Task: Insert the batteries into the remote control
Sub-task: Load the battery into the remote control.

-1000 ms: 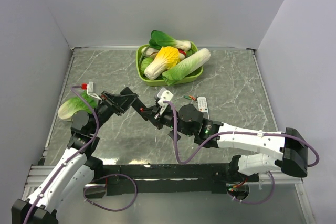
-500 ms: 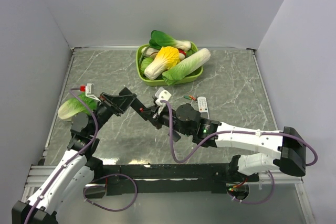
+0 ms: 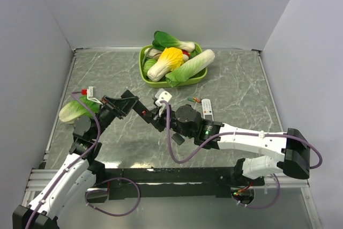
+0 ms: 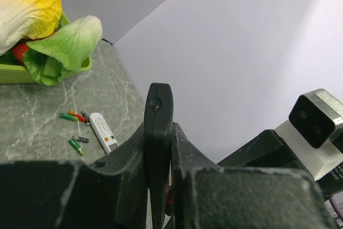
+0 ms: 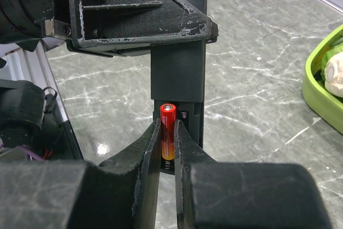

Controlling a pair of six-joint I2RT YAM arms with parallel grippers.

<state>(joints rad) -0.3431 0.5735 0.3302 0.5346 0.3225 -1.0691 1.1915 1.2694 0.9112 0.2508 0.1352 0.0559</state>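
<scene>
Insertion is judged under way: the remote (image 5: 178, 76) is clamped aloft in the left hand (image 4: 159, 138), and at the remote's open bay (image 5: 185, 119) a red battery (image 5: 168, 113), pinched in the right hand (image 5: 168, 132), remains to be pressed flat into its slot, that hand having been edged nearer the remote than a second ago.
</scene>
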